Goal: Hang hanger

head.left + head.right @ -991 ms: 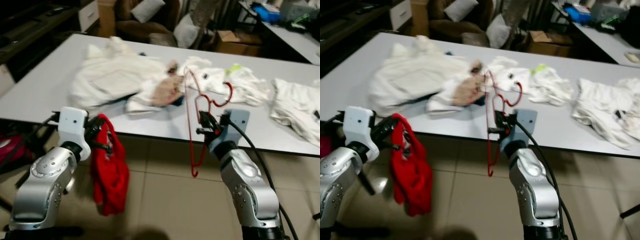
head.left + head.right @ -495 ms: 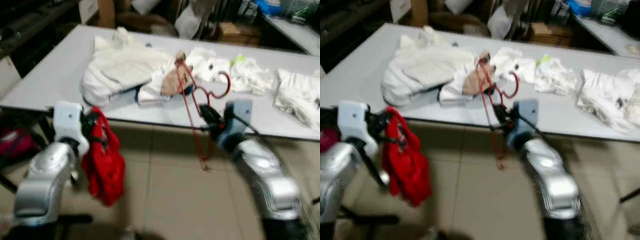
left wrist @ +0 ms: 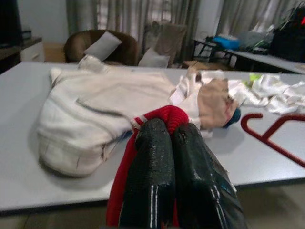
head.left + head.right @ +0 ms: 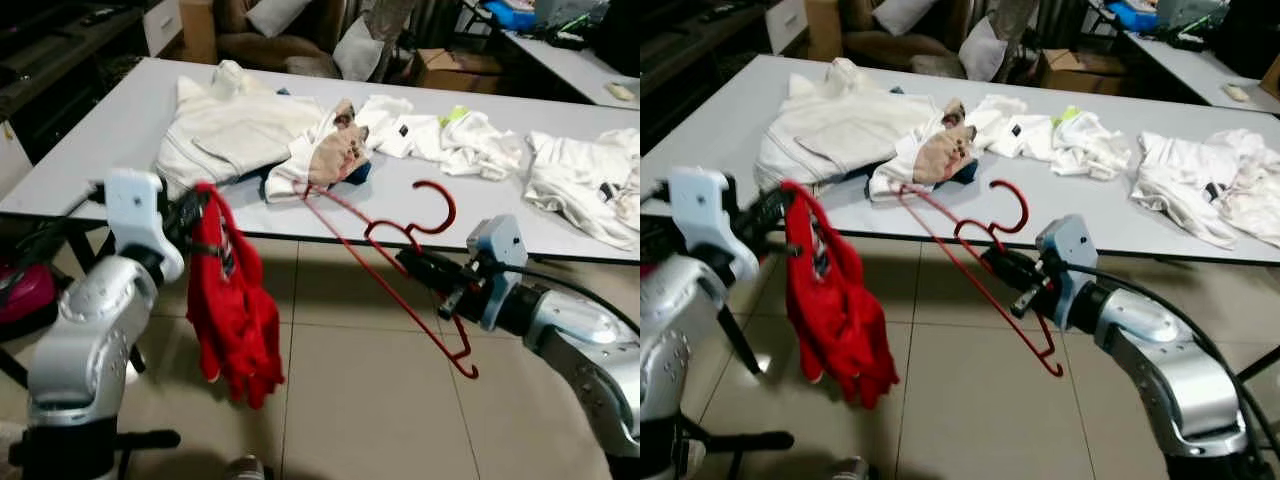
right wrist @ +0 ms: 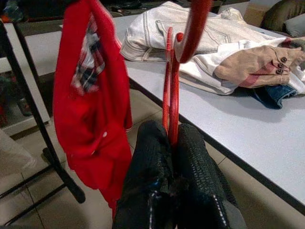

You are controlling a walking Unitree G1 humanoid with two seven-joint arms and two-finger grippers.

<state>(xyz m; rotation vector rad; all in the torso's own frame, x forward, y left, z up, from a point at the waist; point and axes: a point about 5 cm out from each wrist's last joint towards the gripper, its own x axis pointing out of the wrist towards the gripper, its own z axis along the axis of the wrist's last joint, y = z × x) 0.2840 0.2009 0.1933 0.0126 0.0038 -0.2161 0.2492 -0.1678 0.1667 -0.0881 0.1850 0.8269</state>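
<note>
A red wire hanger (image 4: 385,275) is held tilted in front of the white table (image 4: 100,150), with its hook (image 4: 437,208) pointing up. My right gripper (image 4: 415,262) is shut on the neck under the hook. The right wrist view shows the fingers (image 5: 147,157) pinching the hanger (image 5: 172,86). A red garment with a plaid lining (image 4: 235,320) hangs limp from my left gripper (image 4: 195,215), which is shut on its collar (image 3: 164,117). The hanger's far tip lies close to the garment's top.
White and beige clothes (image 4: 260,135) lie heaped on the table, and more white garments (image 4: 585,180) lie at its right. Behind it stand a sofa with pillows (image 4: 290,30) and cardboard boxes (image 4: 445,70). A pink object (image 4: 25,295) sits under the table's left end. Tiled floor (image 4: 350,400) lies below.
The camera has shifted. My right gripper has swung the hanger from hanging upright to a slant, with its tip toward the red garment. The left gripper still holds the garment.
</note>
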